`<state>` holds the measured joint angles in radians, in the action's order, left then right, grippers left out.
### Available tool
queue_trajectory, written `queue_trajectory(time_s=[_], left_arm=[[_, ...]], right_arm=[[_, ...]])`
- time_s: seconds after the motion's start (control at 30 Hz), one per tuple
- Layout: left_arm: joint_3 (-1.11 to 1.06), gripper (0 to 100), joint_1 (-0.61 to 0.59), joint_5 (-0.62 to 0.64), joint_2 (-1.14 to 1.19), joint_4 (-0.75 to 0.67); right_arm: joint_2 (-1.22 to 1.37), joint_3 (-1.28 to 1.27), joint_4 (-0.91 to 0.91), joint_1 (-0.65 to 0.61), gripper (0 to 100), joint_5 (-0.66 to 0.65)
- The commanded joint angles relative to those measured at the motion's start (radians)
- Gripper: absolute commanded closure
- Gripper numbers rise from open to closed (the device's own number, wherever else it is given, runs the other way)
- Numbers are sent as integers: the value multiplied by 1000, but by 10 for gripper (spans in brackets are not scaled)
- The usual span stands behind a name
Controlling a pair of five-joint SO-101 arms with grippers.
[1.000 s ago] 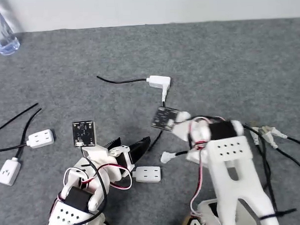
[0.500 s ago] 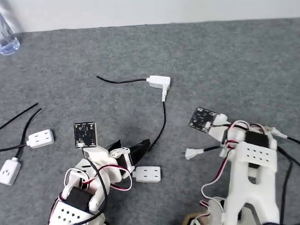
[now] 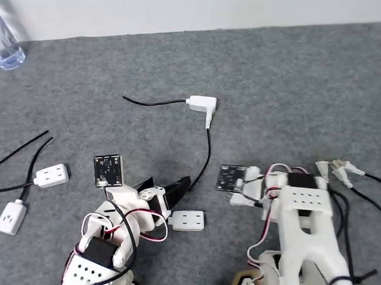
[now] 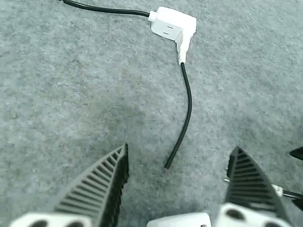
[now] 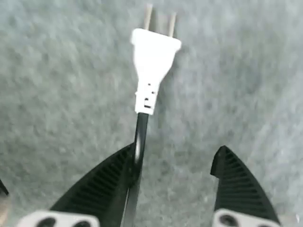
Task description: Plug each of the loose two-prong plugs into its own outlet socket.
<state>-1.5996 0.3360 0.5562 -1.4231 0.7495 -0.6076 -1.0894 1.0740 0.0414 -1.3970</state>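
Plug at hand: a white two-prong plug on a black cord (image 5: 152,49) lies flat on the grey carpeted worktop (image 3: 288,83). Its prongs point away from the right gripper (image 5: 176,156), and it sits in no socket.
Right fingers: the black ribbed fingers (image 5: 106,187) are apart and clamped on nothing. The cord runs close along 1 of them, and the plug body lies ahead of the tips.
Left fingers: the left gripper (image 4: 175,179) is held raised over the worktop with its fingers wide apart and nothing between them.
Nearest socket: a white rectangular outlet block (image 3: 186,221) lies just beside the left gripper, between the 2 arms, with nothing plugged in.
Far socket: a white angled outlet socket on a black cord (image 4: 171,24) lies ahead of the left gripper. A small white connector with a short black cord sits against its side. This looks like 1 plug seated, though I cannot tell whether it is fully home.
Left-side sockets: a white corded socket (image 3: 52,175) and a second white corded socket (image 3: 10,217) lie near the worktop's left edge, well apart from both arms. Both have bare faces.
Other plugs: a cluster of white plugs on black cords (image 3: 338,170) lies loose beside the right arm.
Progress: early, by my judgement, with at most 1 pairing made.
Left to do: grasp the plug under the right gripper, bring it to a free socket such as the outlet block, then deal with the cluster.
Off-task: a clear plastic bottle (image 3: 2,46) stands at the far left corner.
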Motion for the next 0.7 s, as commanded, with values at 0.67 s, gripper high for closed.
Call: queue_trajectory(time_s=[0.67], left_arm=[[-25,681,6,3,-8,-58]], right_arm=[[-15,63,208,7,656,-63]])
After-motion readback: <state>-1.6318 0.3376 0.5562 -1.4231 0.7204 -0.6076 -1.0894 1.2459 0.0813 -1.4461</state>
